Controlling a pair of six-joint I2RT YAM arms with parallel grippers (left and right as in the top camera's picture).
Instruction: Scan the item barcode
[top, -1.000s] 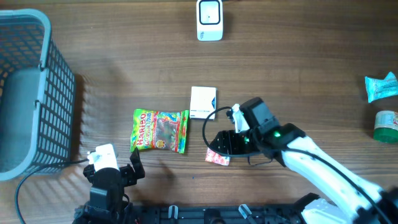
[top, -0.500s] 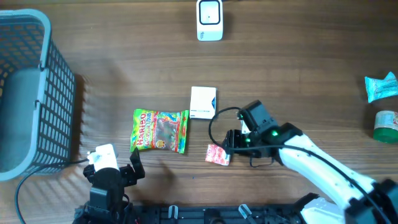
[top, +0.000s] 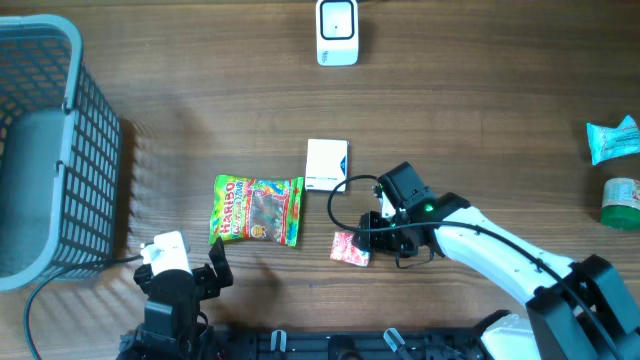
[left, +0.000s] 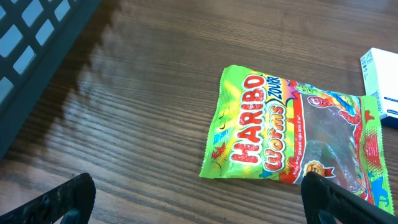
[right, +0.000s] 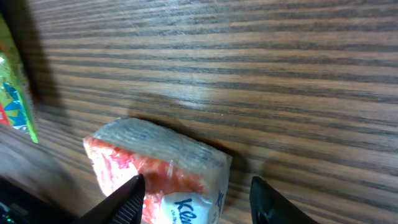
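Overhead view of a wooden table (top: 480, 100). My right gripper (right: 196, 202) sits low over a small red-and-white tissue pack (right: 158, 163). The pack lies flat near the table's centre, just right of a Haribo sweet bag (top: 257, 210) and below a small white box (top: 326, 164). In the right wrist view the jaws stand half-wide and straddle only part of the pack. One finger (right: 127, 200) is over the pack, perhaps touching. The other finger (right: 267, 198) is apart from it, with bare wood between. Nothing is gripped yet. My left gripper (left: 199, 205) waits at the near edge, jaws wide and empty, facing the sweet bag.

I judge the step in hand to be taking hold of the pack, so it can go to the white scanner (top: 337, 32) at the far edge. To do this well, I want the pack centred between the jaws before closing. It looks offset to one side and could skid or twist. The wrapper looks soft and glossy, so a moderate squeeze should do. Too hard a squeeze would crumple it and wrinkle any barcode. I cannot see a barcode from here, so I should expect to turn the pack toward the scanner.
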